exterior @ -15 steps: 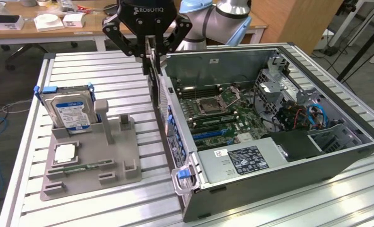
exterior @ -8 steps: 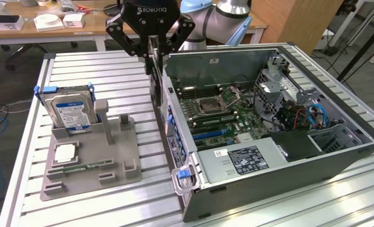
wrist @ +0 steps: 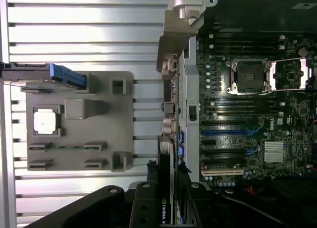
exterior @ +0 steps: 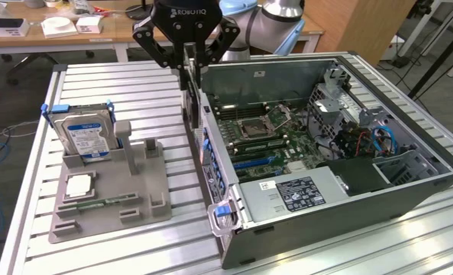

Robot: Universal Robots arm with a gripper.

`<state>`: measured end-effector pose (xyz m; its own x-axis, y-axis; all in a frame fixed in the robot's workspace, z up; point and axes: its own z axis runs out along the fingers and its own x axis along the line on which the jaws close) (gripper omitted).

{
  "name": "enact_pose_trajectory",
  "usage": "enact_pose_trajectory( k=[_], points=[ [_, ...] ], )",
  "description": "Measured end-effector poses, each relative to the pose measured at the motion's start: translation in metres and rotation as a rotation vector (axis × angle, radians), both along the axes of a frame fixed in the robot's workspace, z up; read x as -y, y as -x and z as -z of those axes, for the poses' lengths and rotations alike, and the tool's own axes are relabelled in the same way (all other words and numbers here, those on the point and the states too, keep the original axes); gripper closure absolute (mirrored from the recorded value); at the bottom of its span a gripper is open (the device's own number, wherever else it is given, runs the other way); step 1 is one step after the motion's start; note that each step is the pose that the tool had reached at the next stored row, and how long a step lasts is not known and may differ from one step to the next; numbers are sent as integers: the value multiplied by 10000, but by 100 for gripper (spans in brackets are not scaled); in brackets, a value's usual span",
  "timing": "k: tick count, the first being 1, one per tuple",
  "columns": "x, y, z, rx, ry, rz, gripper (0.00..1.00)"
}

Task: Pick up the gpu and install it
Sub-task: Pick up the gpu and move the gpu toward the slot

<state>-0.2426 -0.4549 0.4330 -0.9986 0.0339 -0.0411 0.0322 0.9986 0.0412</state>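
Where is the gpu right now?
The gpu hangs edge-on, clamped in the gripper, at the open computer case's wall on the exterior view's left, between the motherboard and the grey tray.

The Universal Robots arm comes in from the far side of the scene, its silver-grey joints with pale blue caps standing to the exterior view's right of the tool. The black Robotiq gripper hangs from the wrist pointing straight down. Its two jointed fingers slant inward from wide knuckles to nearly meeting tips. In the wrist view the gripper has its jaws drawn close, clamped flat on either face of the gpu.
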Motion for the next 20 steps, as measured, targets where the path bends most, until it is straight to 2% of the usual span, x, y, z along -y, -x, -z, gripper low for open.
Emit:
enact_pose_trajectory(
  k=[20],
  points=[
    [0,-133,0,0,-1,0,74]
  ],
)
